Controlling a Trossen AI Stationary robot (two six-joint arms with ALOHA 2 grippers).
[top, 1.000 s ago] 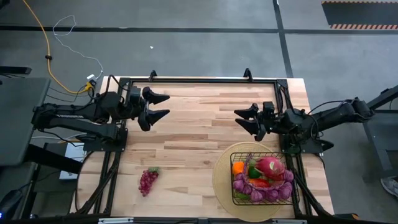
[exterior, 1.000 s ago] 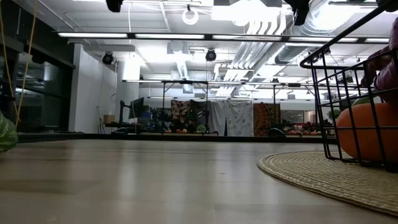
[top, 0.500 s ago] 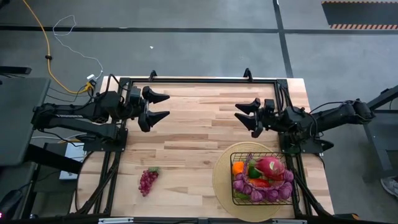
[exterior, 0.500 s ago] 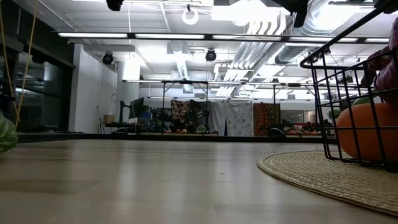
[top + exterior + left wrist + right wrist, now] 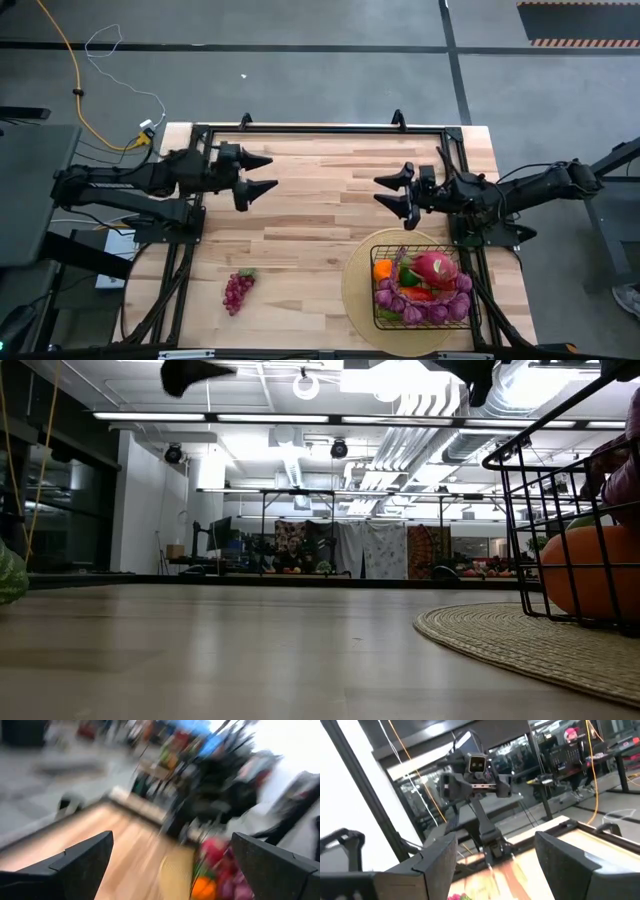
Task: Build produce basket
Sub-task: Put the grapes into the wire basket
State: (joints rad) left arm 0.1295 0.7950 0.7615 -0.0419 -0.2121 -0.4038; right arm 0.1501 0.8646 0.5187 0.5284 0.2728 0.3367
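The black wire basket stands on a round woven mat at the table's near right. It holds produce: a pink dragon fruit, an orange and a string of purple bulbs. In the low view its grid side shows the orange behind it. One purple grape bunch lies alone on the wood at the near left. My left gripper hangs open, high over the table's far left. My right gripper hangs open, high over the far right, beyond the basket. Neither has anything between its fingers.
A black frame runs along the table's far edge and down both sides. Bare wood lies between the two grippers and between the grape bunch and the mat. A green rounded thing shows at the low view's left edge.
My left gripper has tipped up about level, its fingers now reaching a little farther toward the table's right; one finger has come into the top of the low view. My right gripper has rolled a little in place. Nothing on the table has moved.
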